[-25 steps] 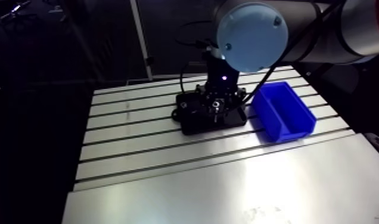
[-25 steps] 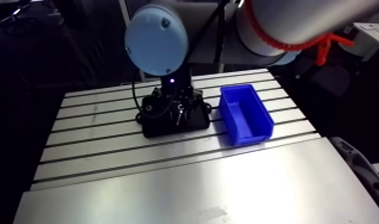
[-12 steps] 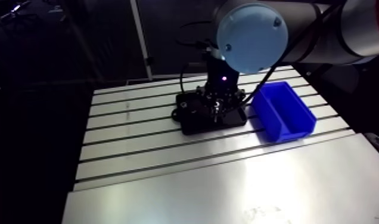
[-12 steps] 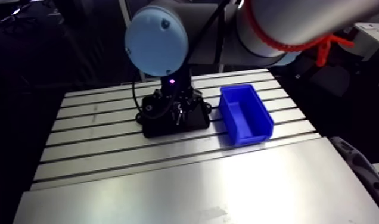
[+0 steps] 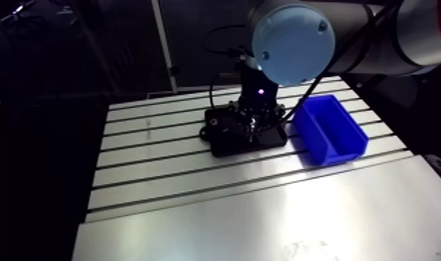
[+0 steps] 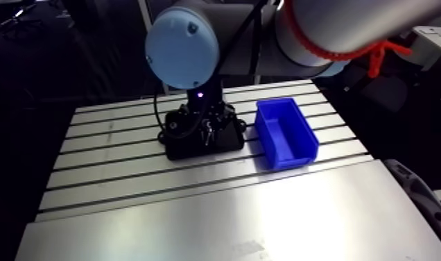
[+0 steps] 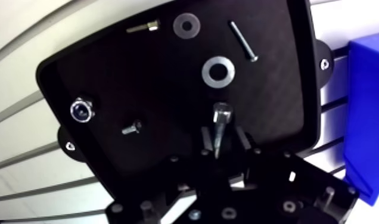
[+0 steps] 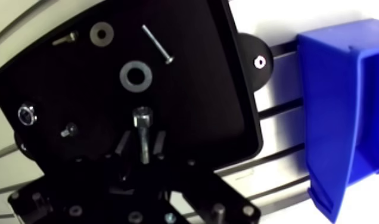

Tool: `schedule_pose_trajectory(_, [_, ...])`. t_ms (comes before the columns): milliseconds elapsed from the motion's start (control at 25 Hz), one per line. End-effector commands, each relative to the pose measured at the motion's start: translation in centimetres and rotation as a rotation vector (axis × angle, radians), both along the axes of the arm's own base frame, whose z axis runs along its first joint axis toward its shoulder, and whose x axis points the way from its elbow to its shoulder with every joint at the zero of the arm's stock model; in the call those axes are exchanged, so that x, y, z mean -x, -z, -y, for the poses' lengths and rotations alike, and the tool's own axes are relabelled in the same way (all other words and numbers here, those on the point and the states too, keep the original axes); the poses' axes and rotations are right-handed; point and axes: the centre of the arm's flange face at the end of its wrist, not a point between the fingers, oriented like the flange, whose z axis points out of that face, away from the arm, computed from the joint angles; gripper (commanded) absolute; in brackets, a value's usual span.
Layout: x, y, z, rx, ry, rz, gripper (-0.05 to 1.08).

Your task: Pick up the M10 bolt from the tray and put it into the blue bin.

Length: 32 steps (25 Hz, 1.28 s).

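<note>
The worry, I'd say, is the M10 bolt [image 7: 220, 122] rolling. It lies on the black tray [image 7: 138, 77], and if one pad meets its smooth shank first, it could skid toward the large washer [image 7: 219, 71] just ahead. It could also tilt in a loose hold and drop short of the blue bin [image 7: 370, 107] beside the tray. The gripper [image 7: 223, 138] sits low, its fingers [image 7: 207, 140] narrowly apart. They straddle the shank behind the head with a thin dark gap either side, so to my eye nothing is clamped yet.
</note>
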Motion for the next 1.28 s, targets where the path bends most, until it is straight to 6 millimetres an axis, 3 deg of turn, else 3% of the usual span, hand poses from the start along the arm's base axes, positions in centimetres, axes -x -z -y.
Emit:
schedule_pose_trajectory(40, [0.0, 0.01, 0.0, 0.0, 0.0, 0.0, 0.68])
schedule_pose_trajectory(960, [0.0, 0.01, -0.09, 0.0, 0.002, 0.0, 0.76])
schedule_pose_trajectory(1280, [0.01, 0.01, -0.06, 0.004, -0.004, -0.001, 0.87])
